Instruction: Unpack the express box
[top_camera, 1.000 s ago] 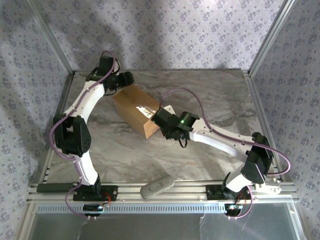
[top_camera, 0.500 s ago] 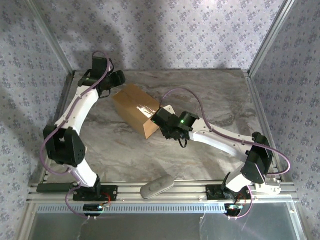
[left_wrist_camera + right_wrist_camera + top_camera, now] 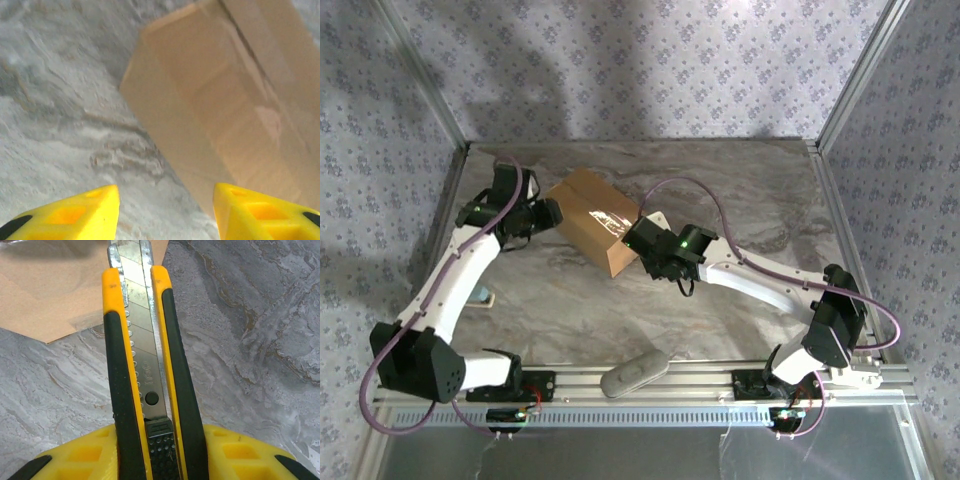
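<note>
The express box [image 3: 592,212], a plain brown carton with a taped seam, lies closed on the marble table [image 3: 740,190]. My left gripper [image 3: 548,217] hovers at its left side, open with nothing between its yellow fingers [image 3: 75,212]. The box's side wall [image 3: 225,100] rises ahead and to the right of them. My right gripper [image 3: 638,237] is at the box's near right corner, shut on a yellow and black utility knife [image 3: 145,365]. The knife's blade [image 3: 131,260] is extended and reaches over the cardboard edge [image 3: 50,290].
A grey oblong object [image 3: 633,372] lies on the near rail between the arm bases. A small pale item [image 3: 483,297] sits by the left frame. Aluminium posts and papered walls close the table on three sides.
My left arm has swung from the far left corner toward the near side, coming down along the box's left side, and its jaws have narrowed. The right arm and the knife have not moved.
</note>
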Motion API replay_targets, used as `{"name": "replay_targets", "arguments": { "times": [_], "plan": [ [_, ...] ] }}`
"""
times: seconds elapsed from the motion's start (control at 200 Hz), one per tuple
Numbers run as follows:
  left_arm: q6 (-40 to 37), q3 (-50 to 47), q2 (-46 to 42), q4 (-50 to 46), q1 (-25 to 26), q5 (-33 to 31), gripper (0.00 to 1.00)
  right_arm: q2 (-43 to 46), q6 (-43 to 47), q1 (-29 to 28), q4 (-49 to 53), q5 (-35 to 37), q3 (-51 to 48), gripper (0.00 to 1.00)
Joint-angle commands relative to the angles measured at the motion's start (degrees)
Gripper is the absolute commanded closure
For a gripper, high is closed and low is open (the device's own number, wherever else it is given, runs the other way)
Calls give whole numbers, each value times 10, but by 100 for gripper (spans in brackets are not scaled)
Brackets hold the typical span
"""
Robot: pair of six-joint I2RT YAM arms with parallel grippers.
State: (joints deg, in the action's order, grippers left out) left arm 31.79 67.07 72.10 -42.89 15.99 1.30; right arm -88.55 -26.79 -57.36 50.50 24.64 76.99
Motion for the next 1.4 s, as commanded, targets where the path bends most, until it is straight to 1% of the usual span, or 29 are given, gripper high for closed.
{"name": "replay_targets", "arguments": {
  "times": [0.0,0.07,0.18,0.31,0.48,0.74,1.015,1.394],
  "plan": [
    [23,-38,-46,-22,35,29,48,1,-11,-4,-15,11,-3,100],
    [46,-79,-67,17,57,54,48,-2,-9,-5,-18,11,-4,100],
    [80,-127,-79,89,92,69,48,-3,-5,-7,-21,15,-3,100],
    [90,-142,-65,116,125,62,48,-6,-4,-10,-21,17,-3,100],
    [106,-148,-31,150,151,54,49,-11,1,-16,-23,18,-5,100],
    [105,-145,-7,174,164,31,49,-19,6,-27,-16,30,3,100],
    [110,-144,-2,190,171,31,49,-28,13,-42,-15,31,13,100],
    [127,-134,12,214,202,29,49,-26,13,-57,-26,18,18,100]
  ]
}}
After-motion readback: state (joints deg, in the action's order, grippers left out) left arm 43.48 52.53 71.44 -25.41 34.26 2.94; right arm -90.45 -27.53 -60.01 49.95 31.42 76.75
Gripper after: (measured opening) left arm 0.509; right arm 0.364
